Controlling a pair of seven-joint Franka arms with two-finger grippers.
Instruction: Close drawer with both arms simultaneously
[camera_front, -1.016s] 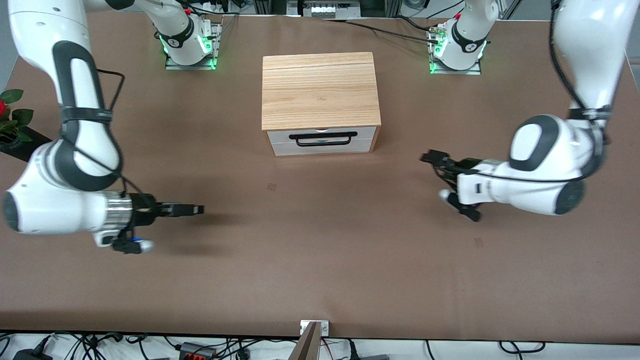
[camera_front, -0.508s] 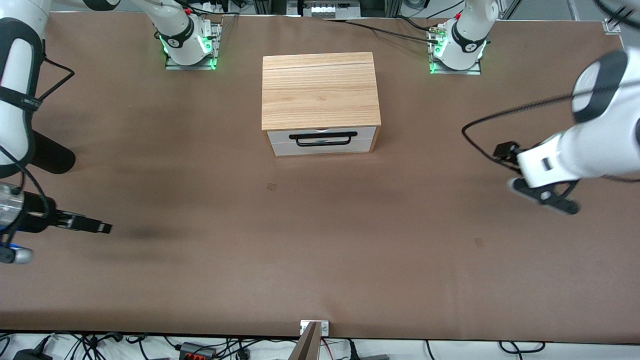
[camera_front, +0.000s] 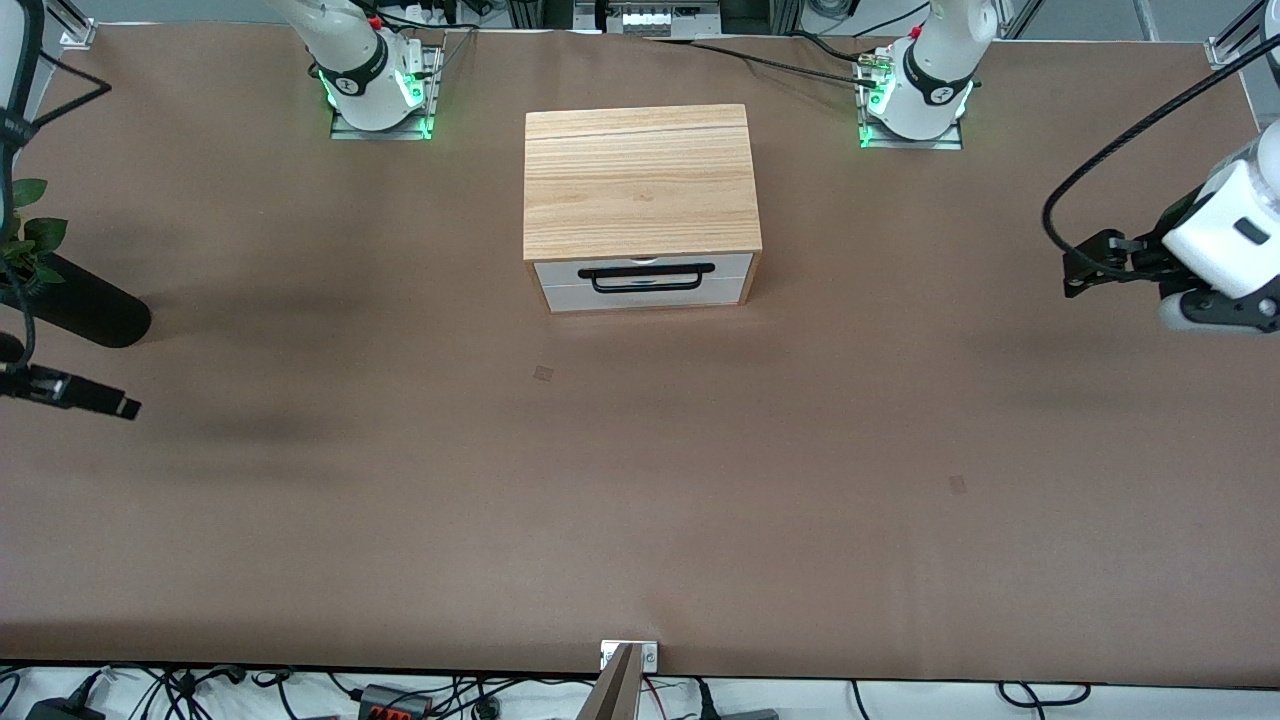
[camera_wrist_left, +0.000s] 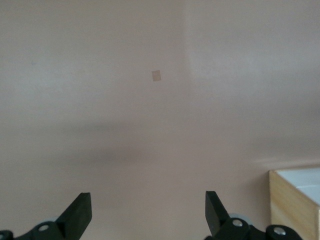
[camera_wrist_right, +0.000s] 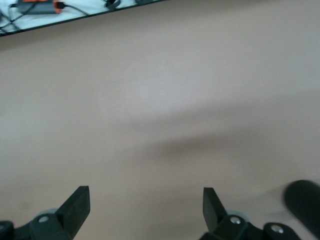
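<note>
With both slim black hands, left and right, spread wide and holding nothing over bare brown desk at opposite ends, looks finished: white-fronted drawer with black bar handle sits flush in light-wood box. Only risk: swinging back and clipping it.
</note>
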